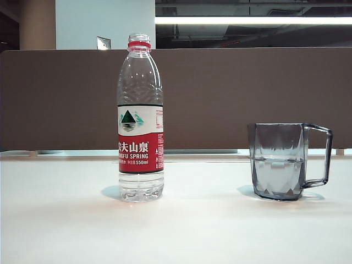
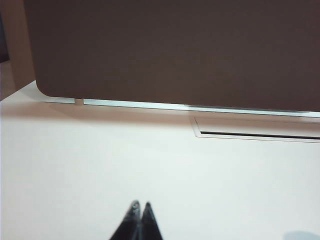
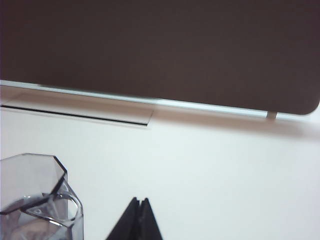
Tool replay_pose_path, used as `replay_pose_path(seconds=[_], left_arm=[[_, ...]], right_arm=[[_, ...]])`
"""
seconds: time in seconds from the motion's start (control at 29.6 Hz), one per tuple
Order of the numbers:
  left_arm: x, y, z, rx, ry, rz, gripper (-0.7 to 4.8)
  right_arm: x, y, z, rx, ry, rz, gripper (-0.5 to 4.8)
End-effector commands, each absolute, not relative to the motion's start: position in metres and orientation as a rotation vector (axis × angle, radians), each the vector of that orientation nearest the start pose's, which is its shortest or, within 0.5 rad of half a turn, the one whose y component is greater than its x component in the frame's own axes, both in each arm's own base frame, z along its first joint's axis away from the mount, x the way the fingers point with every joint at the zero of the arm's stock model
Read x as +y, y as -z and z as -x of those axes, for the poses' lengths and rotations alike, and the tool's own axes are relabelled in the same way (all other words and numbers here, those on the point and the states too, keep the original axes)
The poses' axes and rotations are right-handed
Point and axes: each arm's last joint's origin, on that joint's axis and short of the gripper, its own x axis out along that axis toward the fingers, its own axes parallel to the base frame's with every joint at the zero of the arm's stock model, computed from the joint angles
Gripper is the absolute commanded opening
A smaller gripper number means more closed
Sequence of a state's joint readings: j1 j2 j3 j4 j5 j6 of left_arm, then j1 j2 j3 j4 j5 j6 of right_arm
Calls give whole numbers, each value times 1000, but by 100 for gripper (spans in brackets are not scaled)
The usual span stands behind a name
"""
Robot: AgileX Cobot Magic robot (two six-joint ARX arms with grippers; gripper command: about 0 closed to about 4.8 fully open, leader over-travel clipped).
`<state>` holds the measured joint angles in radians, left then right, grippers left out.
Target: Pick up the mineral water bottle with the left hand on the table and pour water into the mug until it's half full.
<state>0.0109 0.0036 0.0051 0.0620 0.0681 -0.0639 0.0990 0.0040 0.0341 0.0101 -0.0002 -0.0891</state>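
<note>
The bottle point(image 1: 141, 118) stands upright on the white table point(image 1: 66, 231), left of centre in the exterior view, uncapped, with only a little water low in its base. Well apart to its right stands the mug point(image 1: 278, 160), upright, handle pointing right, water up to about its middle. Behind both runs a brown partition point(image 1: 231, 93) along the table's far edge.

Neither arm shows in the exterior view. The left gripper point(image 2: 140, 206) has its two black fingertips pressed together, clenched on nothing, above bare tabletop facing the partition. The right gripper point(image 3: 140, 201) is likewise closed tip to tip and empty, with the mug point(image 3: 37, 200) just beside it, not touching.
</note>
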Motion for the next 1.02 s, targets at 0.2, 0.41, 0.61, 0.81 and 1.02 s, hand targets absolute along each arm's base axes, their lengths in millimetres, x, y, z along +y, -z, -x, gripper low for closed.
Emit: replay_pose_path(seconds=[0.2, 0.41, 0.61, 0.81, 1.02], left_arm=[[-1, -173, -97, -71, 62, 57, -4], [-1, -173, -97, -71, 62, 57, -4], [-1, -173, -97, -71, 62, 57, -4], [-1, -173, -97, -71, 62, 57, -4], [-1, -173, -97, -71, 62, 57, -4]], right_arm=[[6, -171, -97, -61, 24, 15, -1], [6, -172, -97, -69, 22, 15, -1], [6, -173, -97, -85, 6, 14, -1], [4, -173, -97, -85, 31, 15, -1], [4, -173, -97, -81, 28, -39, -1]])
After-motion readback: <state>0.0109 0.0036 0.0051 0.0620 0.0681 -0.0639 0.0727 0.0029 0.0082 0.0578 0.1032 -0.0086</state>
